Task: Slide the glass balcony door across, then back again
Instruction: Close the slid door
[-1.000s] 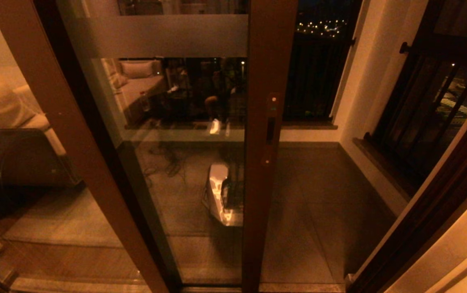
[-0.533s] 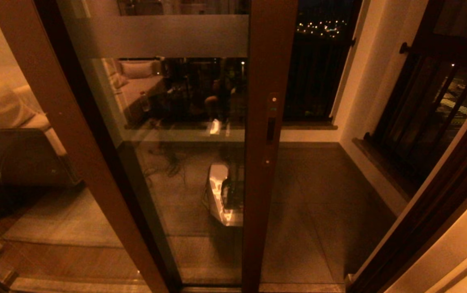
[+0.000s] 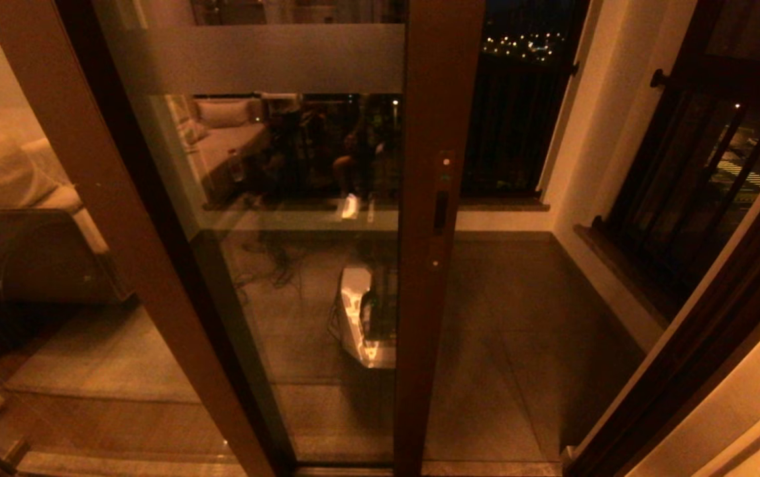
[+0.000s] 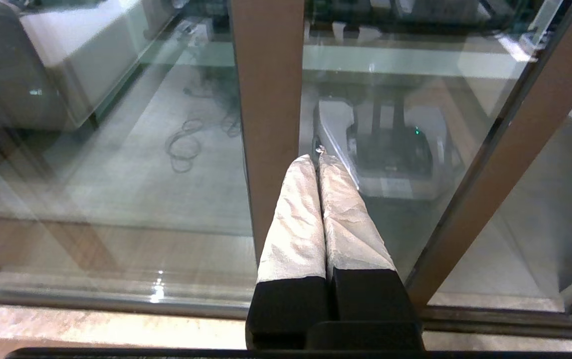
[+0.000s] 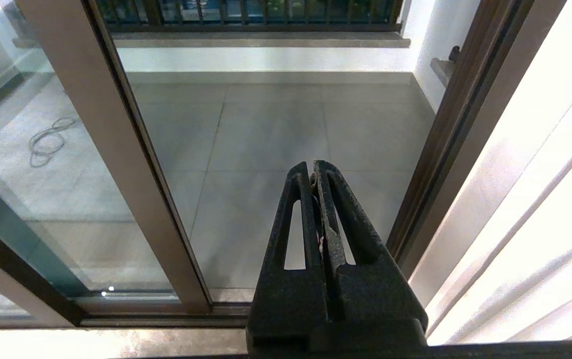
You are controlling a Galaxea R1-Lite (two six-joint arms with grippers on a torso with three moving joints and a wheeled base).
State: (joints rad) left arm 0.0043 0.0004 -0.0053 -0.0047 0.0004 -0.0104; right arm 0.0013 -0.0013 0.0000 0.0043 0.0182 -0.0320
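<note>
Head camera looking down at the glass balcony door (image 3: 273,232), both wrist cameras facing it low, all sharing its brown frame (image 5: 116,164).

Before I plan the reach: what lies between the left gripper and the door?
Nothing: in the left wrist view, the shut left gripper faces the door across bare air.

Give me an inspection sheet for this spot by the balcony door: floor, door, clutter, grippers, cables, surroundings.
Surface: tiled balcony floor, bare where visible.
Job's things: glass balcony door stands part way across; opening to its right; recessed handle on its stile, untouched.
Clutter: nothing seen on the balcony floor.
Grippers: left gripper jaws shut, empty, before the door's stile; right gripper jaws shut, empty, facing the opening.
Cables: coiled cable showing in the glass.
Surroundings: sofa at left; dark railing at right; city lights beyond.
</note>
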